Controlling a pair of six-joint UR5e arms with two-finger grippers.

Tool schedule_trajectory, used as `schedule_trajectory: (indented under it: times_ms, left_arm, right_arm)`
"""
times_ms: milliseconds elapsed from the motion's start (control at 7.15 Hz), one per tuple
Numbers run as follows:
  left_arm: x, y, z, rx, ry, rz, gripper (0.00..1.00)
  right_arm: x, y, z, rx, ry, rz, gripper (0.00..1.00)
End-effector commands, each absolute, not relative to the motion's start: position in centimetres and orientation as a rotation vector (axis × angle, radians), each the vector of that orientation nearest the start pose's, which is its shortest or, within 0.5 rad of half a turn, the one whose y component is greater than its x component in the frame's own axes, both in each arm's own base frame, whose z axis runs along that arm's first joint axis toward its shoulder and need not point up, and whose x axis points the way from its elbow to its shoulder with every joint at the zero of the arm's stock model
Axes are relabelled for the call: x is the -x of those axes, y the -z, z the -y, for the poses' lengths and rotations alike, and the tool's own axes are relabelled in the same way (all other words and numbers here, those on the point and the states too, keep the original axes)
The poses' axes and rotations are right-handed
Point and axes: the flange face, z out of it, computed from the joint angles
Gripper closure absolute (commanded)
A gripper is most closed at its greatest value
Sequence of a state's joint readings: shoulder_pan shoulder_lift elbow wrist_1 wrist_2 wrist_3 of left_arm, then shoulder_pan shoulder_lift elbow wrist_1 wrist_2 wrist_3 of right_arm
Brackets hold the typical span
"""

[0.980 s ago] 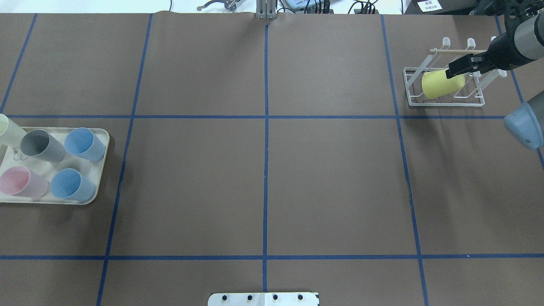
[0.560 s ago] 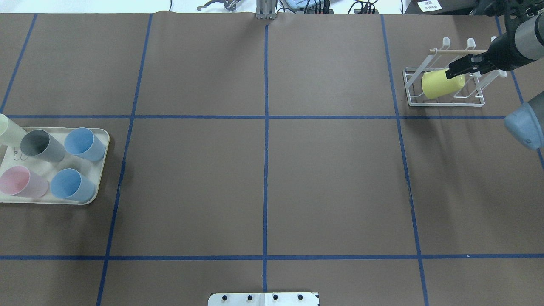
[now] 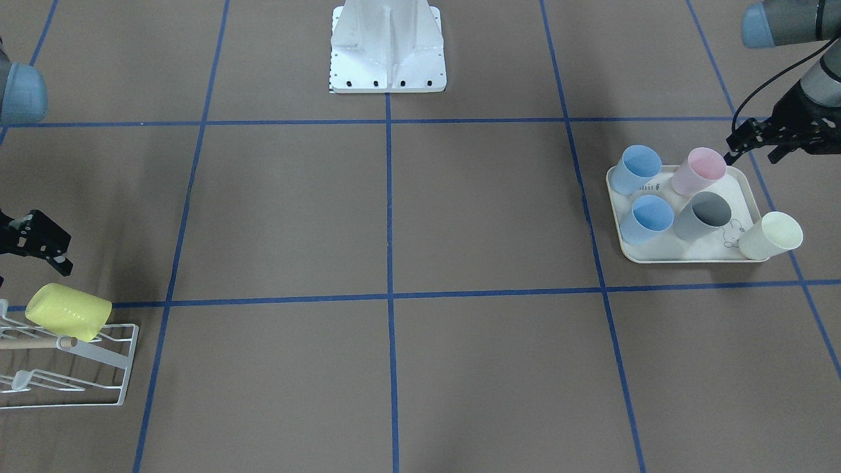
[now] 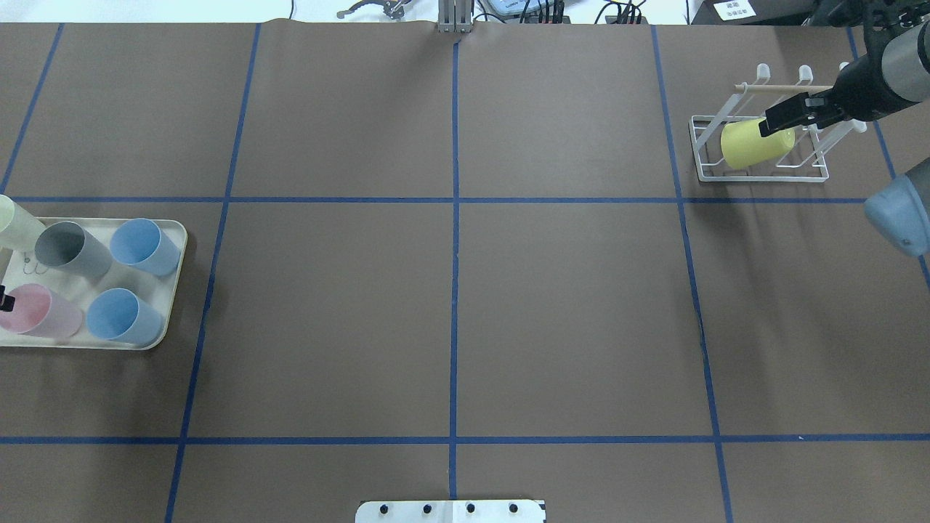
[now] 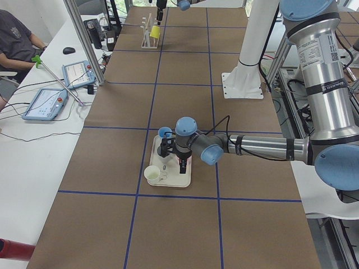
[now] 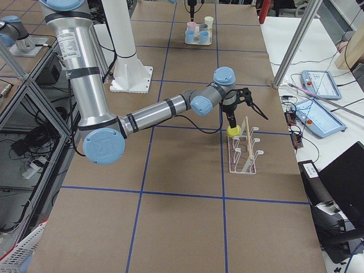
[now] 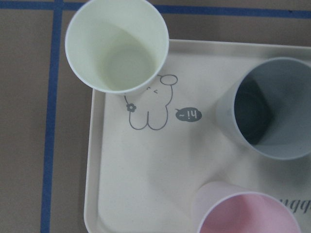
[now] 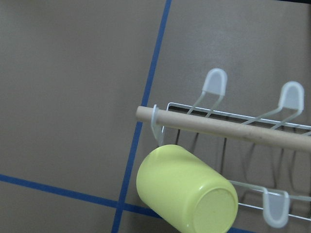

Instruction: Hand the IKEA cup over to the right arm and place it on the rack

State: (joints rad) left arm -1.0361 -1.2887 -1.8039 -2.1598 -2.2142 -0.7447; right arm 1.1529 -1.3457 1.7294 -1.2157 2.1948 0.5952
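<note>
A yellow cup (image 4: 748,144) hangs mouth-down and tilted on the white wire rack (image 4: 763,176), just below its wooden dowel (image 8: 228,127). It also shows in the front view (image 3: 69,312) and the right wrist view (image 8: 187,191). My right gripper (image 4: 777,120) is open and empty, a little above the cup and apart from it (image 3: 46,253). My left gripper (image 3: 754,152) is open and empty, hovering beside the pink cup (image 3: 700,172) at the tray's edge.
The cream tray (image 3: 683,256) at the robot's left holds two blue cups (image 3: 638,167), a grey cup (image 3: 703,215) and the pink cup. A pale cream cup (image 3: 772,236) stands at its corner. The robot base plate (image 3: 387,46) is at the table's middle edge.
My left gripper's tip has come into the overhead view at the left edge, over the pink cup. My right gripper has risen slightly from the yellow cup. The cup stays on the rack.
</note>
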Motion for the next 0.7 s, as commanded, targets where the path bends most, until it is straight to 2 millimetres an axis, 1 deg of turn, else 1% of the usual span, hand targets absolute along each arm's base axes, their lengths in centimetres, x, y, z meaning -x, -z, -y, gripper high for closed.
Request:
schedule_trajectory:
  times_ms: [0,140,280,420,560]
  left_arm:
    - [-15.61,-60.93,37.59,-0.019,0.000,-0.813,0.27]
    - [-15.68,-61.58,37.57,-0.012,0.001,-0.809,0.41]
    - [-15.85,-61.50,37.70,-0.011,0.000,-0.811,0.74]
    - [-16.02,-61.58,37.74,0.006,-0.003,-0.817,1.00]
    - [-16.37,-61.92,37.80,0.034,-0.010,-0.836,1.00]
  right_arm:
    - [16.71,-41.87,56.09,-0.326,0.076,0.889,0.02]
    - [16.58,-41.83,56.00,-0.320,0.078,0.898,0.02]
    - [16.46,-41.78,55.85,-0.318,0.077,0.902,0.02]
    - [16.43,-41.80,55.79,-0.318,0.077,0.902,0.02]
    - [16.47,-41.70,55.90,-0.320,0.077,0.902,0.02]
